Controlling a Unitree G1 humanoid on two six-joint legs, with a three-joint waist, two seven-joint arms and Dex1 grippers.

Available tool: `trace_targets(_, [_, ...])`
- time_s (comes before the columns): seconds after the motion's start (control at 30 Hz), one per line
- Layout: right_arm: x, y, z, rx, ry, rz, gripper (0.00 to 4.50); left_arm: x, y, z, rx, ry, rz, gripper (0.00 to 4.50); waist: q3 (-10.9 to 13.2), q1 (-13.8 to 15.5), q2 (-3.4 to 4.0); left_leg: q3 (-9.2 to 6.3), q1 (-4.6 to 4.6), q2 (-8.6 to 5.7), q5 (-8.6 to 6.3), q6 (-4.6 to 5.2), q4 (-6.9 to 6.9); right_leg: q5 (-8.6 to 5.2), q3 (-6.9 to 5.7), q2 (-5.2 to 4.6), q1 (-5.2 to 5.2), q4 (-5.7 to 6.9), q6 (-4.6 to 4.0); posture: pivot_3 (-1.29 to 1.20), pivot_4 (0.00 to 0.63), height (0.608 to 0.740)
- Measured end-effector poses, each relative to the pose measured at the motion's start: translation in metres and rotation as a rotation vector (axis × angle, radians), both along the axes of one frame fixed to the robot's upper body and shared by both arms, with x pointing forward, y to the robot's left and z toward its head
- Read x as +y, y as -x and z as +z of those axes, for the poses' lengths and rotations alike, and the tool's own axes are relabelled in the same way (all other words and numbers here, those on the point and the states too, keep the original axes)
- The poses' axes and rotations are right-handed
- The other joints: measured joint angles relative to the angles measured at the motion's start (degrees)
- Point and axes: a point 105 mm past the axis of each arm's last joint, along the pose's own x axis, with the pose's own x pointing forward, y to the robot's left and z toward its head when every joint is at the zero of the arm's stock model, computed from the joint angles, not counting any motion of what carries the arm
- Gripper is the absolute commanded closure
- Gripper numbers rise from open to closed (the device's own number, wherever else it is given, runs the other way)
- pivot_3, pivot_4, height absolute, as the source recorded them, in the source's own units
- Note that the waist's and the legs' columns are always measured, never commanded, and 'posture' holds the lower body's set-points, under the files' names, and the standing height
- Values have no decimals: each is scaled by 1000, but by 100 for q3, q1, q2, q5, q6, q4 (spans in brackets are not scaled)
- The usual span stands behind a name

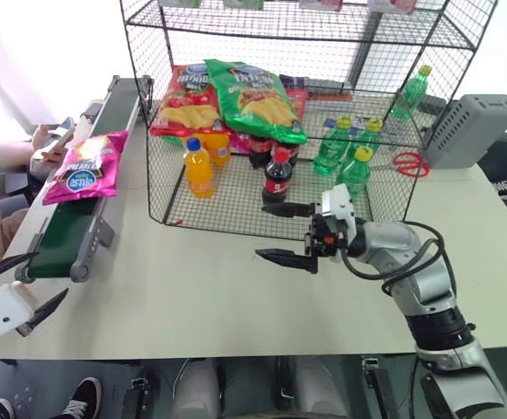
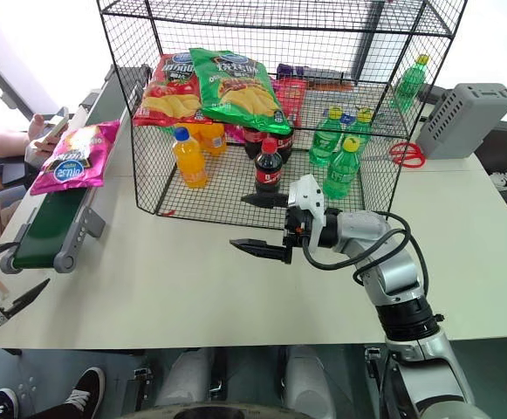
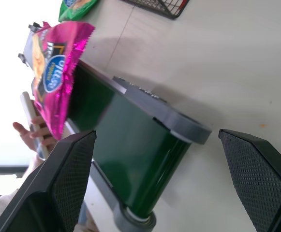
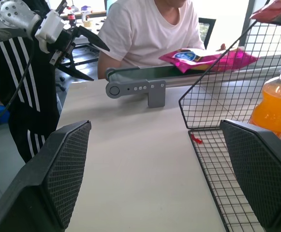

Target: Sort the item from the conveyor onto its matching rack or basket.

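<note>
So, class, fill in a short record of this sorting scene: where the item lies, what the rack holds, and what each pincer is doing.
item: magenta-pink crinkly chip bag, lying on the belt
belt: long dark-green conveyor in a grey frame, at the robot's left on the white table
rack: large black wire-mesh shelving unit; inside are a red chip bag, a green chip bag and bottles
left pincer: open, empty, near the belt's close end
right pincer: open, empty, in front of the rack
</note>
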Motion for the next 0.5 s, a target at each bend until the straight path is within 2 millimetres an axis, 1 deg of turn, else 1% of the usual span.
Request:
trace_targets(0.13, [1, 3, 1, 16, -21, 30, 61, 5, 4, -4, 1, -26, 12, 167, 0, -8, 0, 0, 0, 3, -1, 1, -1, 0, -1, 0, -1, 1, 0, 0, 150, 740])
trace_targets(0.23, [4, 5, 8, 5, -80, 46, 61, 12, 4, -2, 9, -72, 17, 167, 0, -9, 0, 0, 1, 4, -1, 1, -1, 0, -3, 2, -1, 2, 0, 0, 150, 740])
trace_targets(0.5, [3, 5, 7, -5, -70, 41, 61, 20, 2, -1, -18, -108, 42, 167, 0, -22, 1, 2, 0, 4, -1, 1, -1, 1, -3, -1, -2, 1, 0, 0, 150, 740])
